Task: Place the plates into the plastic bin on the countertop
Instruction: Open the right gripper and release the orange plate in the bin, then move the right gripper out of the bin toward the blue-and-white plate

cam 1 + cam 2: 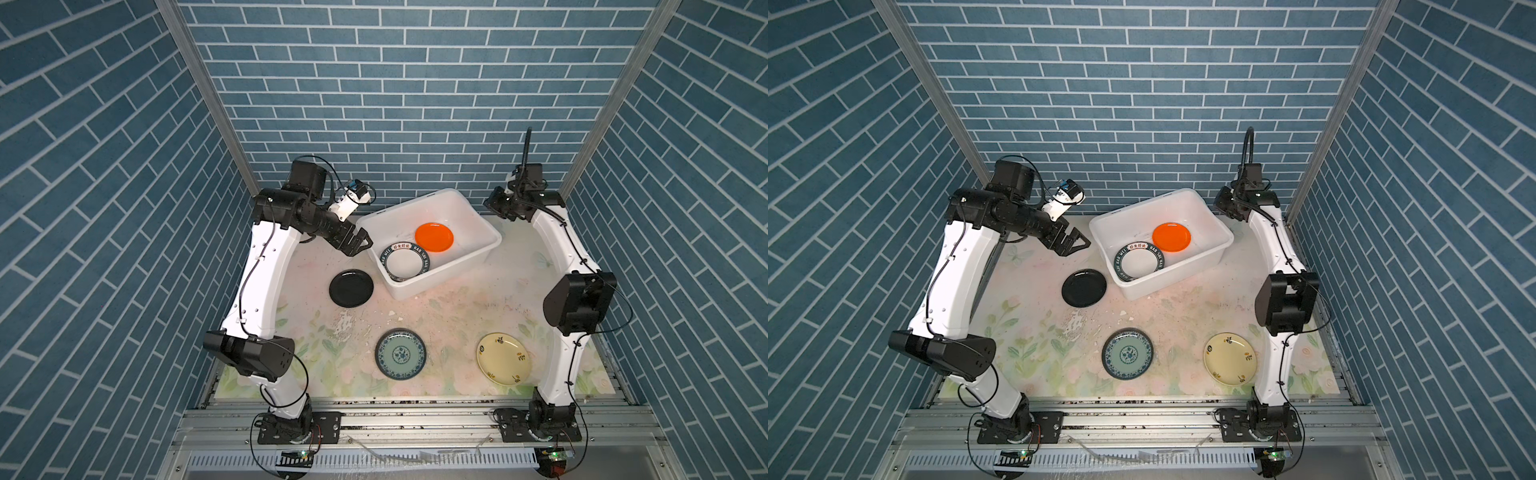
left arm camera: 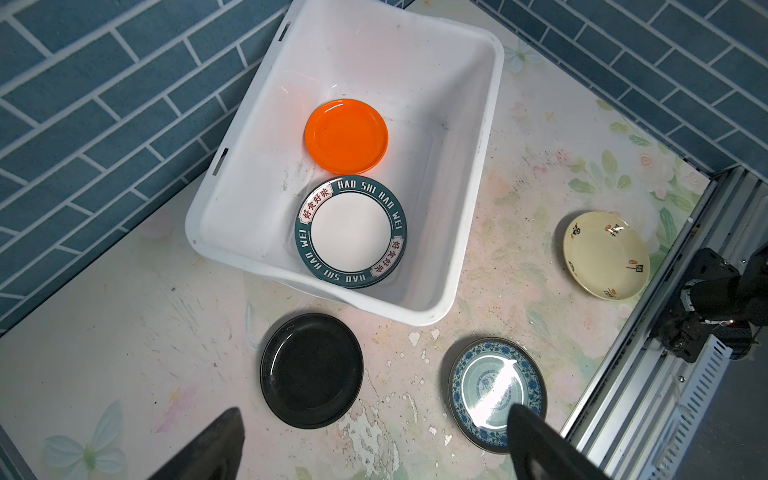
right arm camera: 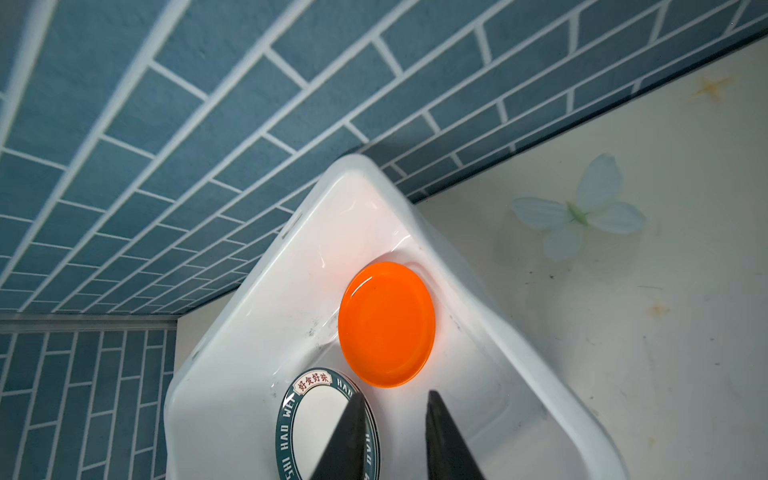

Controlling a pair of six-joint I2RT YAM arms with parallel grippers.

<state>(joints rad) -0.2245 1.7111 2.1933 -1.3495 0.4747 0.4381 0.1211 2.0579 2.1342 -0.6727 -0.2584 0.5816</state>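
The white plastic bin (image 1: 436, 278) stands at the back of the flowered countertop (image 1: 457, 316). Inside it lie an orange plate (image 1: 434, 237) and a white plate with a dark lettered rim (image 1: 405, 261). On the countertop lie a black plate (image 1: 351, 288) beside the bin's left corner, a teal patterned plate (image 1: 400, 353) and a cream-yellow plate (image 1: 503, 358). My left gripper (image 1: 359, 245) hangs wide open and empty left of the bin, above the black plate (image 2: 311, 370). My right gripper (image 3: 395, 394) hovers by the bin's far right corner, its fingers a little apart with nothing between them.
Blue brick walls close in the back and both sides. A grey metal rail (image 1: 415, 419) with both arm bases runs along the front. The right arm's elbow (image 1: 579, 303) hangs over the countertop's right side, near the cream-yellow plate. A chipped patch (image 1: 345, 324) marks the middle.
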